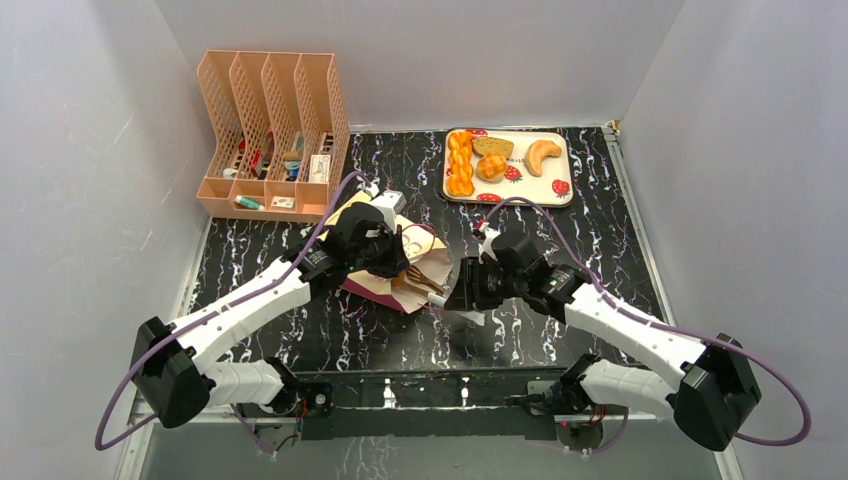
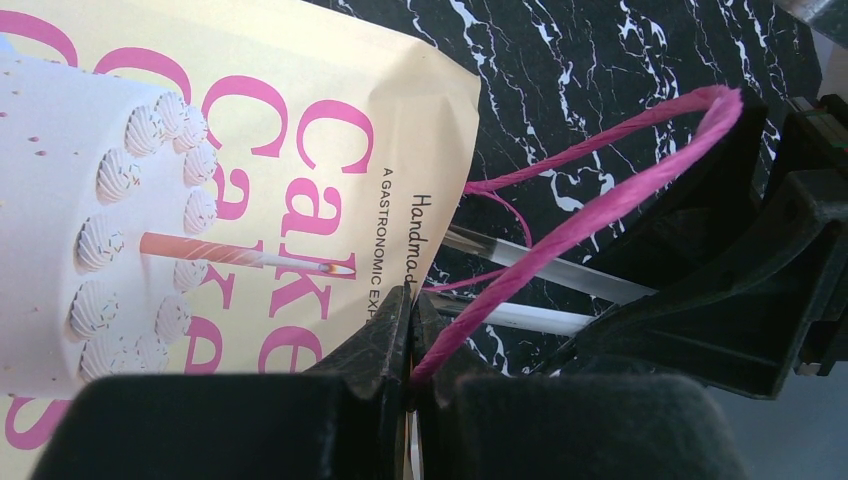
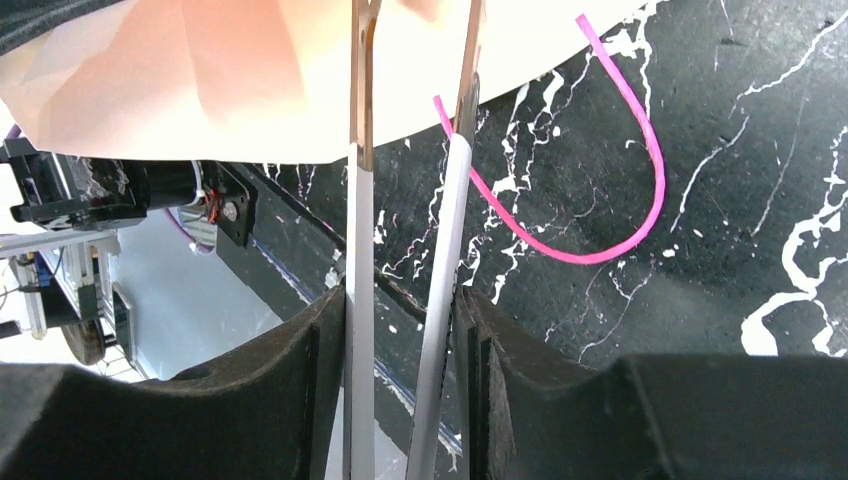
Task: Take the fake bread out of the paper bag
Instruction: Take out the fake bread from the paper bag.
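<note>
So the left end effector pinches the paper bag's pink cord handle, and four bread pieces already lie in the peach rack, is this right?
Only the place is wrong: the four bread pieces lie on the strawberry tray, not in the peach rack, as the top external view shows. The rest holds.

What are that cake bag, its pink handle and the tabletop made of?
The bag looks like matte printed paper: it shows flat creases and folds. Its handle seems to be twisted paper cord, with a visible spiral twist. The tabletop is black with white veins, either marble or a lookalike laminate; I cannot tell which.
</note>
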